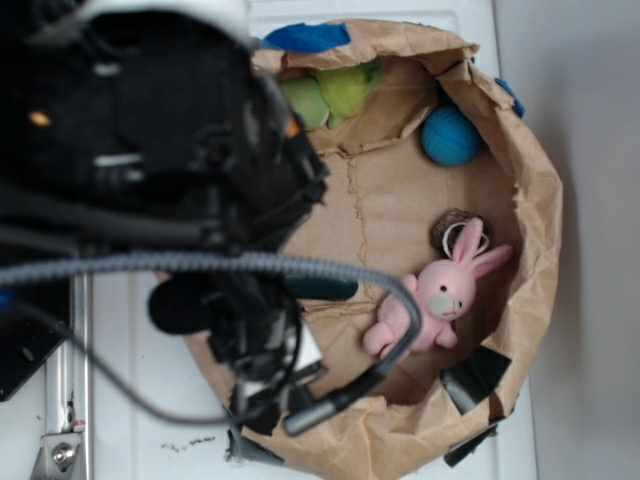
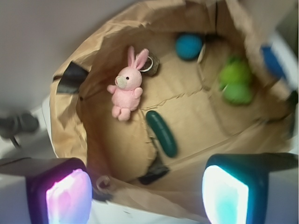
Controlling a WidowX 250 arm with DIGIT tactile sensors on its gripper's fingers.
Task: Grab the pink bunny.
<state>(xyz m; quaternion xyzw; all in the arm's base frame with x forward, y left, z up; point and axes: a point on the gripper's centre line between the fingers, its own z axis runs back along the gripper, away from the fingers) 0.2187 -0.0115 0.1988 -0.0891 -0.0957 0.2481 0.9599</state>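
Mostly the arm (image 1: 170, 150) fills the exterior view, blurred, hiding the left part of the paper bag (image 1: 530, 200); cables cross one bunny limb there. Wrist view cuts off both jaw pads at the bottom edge: pink-lit pad (image 2: 67, 198), teal-lit pad (image 2: 226, 196), set wide apart, released, nothing between them. Gripper (image 2: 147, 198) hangs over the bag's near rim. Bunny (image 2: 126, 86) lies on the bag floor, well apart from the jaws, beyond the dark green cucumber (image 2: 162, 133). Pink plush, long ears, pale face, stubby limbs; a ring at its ears. Blue ball (image 2: 188, 45) and green plush (image 2: 236, 79) sit farther in.
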